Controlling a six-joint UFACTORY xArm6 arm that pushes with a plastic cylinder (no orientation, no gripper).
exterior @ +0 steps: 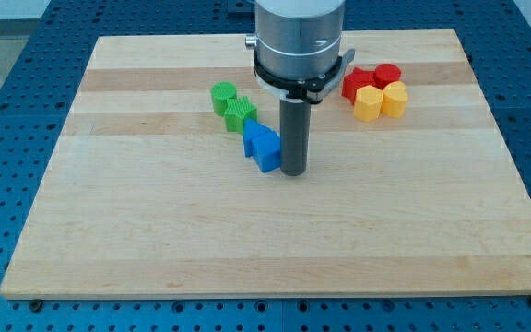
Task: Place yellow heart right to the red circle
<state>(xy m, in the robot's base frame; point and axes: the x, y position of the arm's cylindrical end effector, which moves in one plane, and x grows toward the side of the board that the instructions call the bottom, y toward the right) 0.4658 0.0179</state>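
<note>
The red circle (pixel 388 75) sits near the view's top right. Directly below it and touching it is a yellow block (pixel 395 99) with rounded lobes, which looks like the yellow heart. A second yellow block (pixel 368 103), more angular, lies to its left. A red star-like block (pixel 357 84) lies left of the red circle. These four form a tight cluster. My tip (pixel 293 172) is on the board near the middle, far to the lower left of the cluster, against the right side of a blue block (pixel 265 148).
Two blue blocks (pixel 257 137) sit together just left of my tip. A green circle (pixel 223 95) and a green star-like block (pixel 241 114) lie up and left of them. The arm's body (pixel 300 41) hangs over the top centre.
</note>
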